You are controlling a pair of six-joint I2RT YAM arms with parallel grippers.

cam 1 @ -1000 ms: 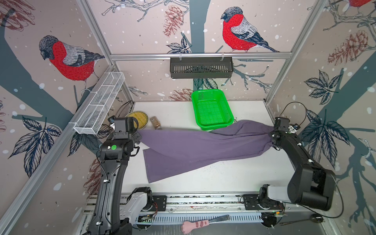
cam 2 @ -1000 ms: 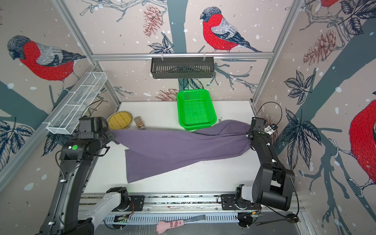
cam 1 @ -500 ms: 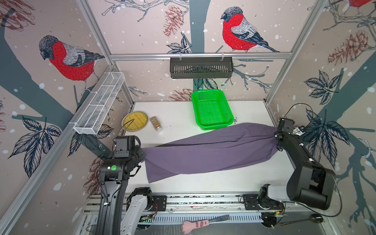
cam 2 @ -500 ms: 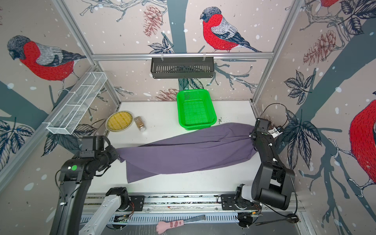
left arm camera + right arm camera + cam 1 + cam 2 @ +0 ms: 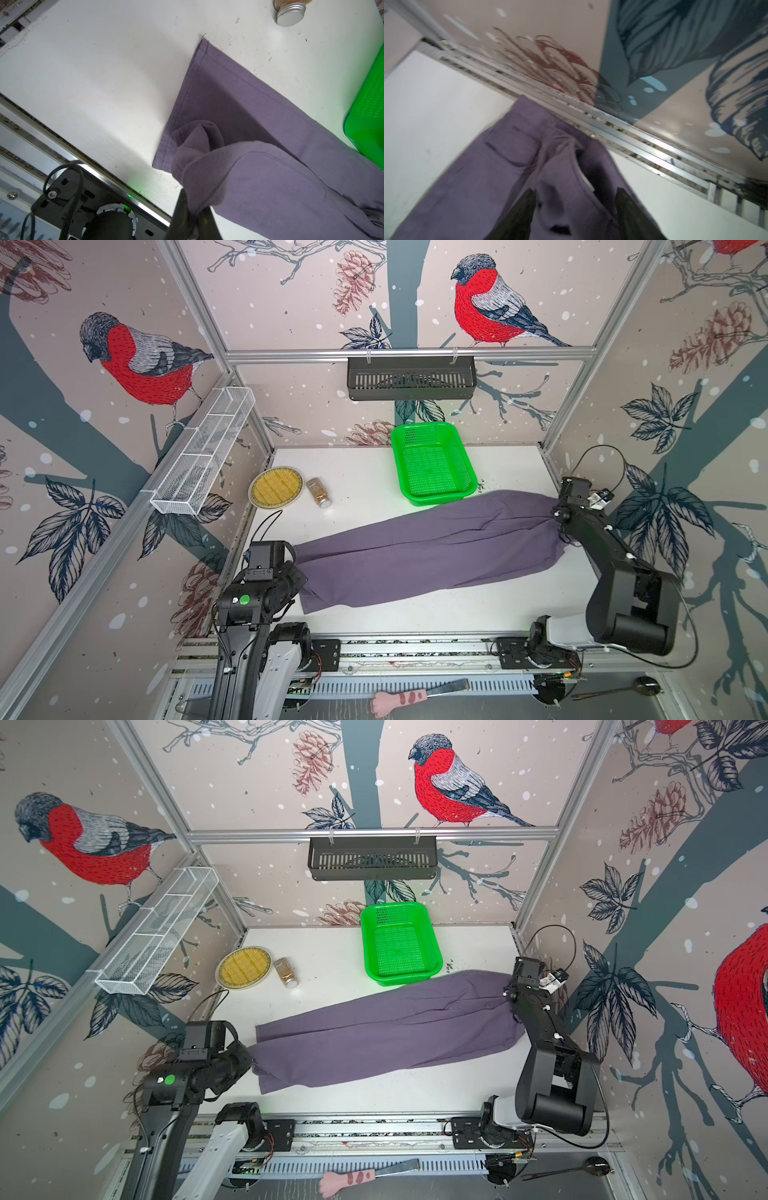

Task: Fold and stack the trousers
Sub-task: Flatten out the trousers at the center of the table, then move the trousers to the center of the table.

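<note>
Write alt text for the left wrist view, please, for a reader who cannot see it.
The left claw is shut on a bunched fold of purple trousers, and beyond it a hemmed leg end lies flat on the white table. A jar with a metal lid and the edge of a green basket are partly in view.

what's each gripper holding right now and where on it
The left gripper pinches the trousers by the cuff of one leg. The right gripper stands open over the waist end, gripping nothing.
</note>
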